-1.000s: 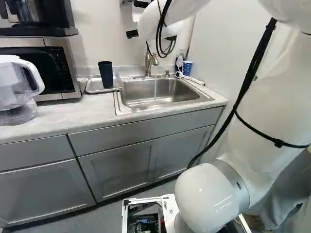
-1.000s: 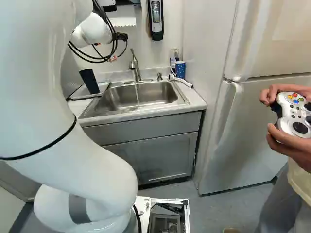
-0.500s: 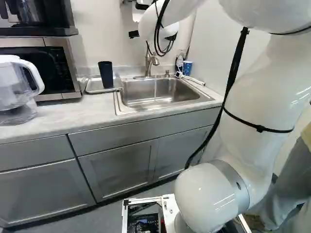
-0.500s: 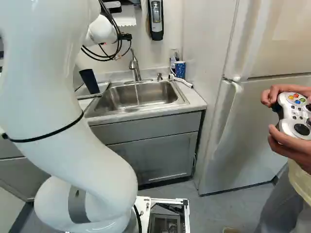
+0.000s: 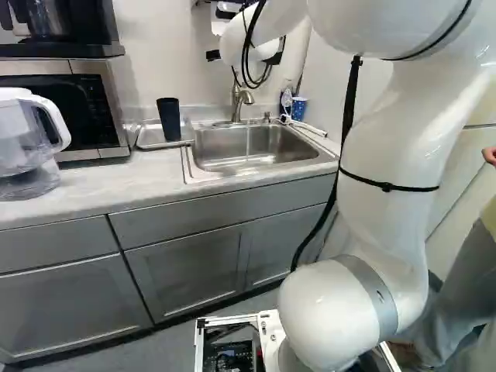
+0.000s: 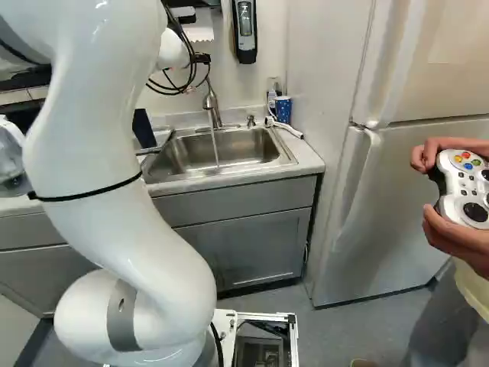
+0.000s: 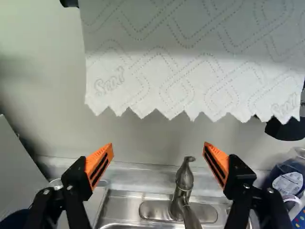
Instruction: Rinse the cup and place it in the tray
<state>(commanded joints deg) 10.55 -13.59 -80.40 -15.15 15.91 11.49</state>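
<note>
The claw (image 7: 158, 148) is spread wide with nothing between its fingers, facing the wall above and in front of the faucet (image 7: 183, 181); a paper towel (image 7: 190, 62) hangs ahead, higher than the faucet. The wrist (image 5: 256, 35) is up over the faucet, near the wall, its cables looping beside it. From there the arm (image 6: 92, 130) runs back out of the top of both base views, then comes down in a tall, bent column to its lowest joint, well apart from the faucet.

Water (image 6: 215, 145) runs from the faucet into the sink (image 5: 256, 155) below. In the left base view the dark cup (image 5: 169, 120) is left of the faucet, standing in the tray (image 5: 147, 138), mouth up as far as I can tell. The blue patterned cup (image 5: 299, 108) is to the faucet's right.

If the dark cup is the one meant, the placing looks done, and shutting off the faucet probably remains. Whether it has been rinsed can't be told; if not, it must come back under the faucet first.
</note>
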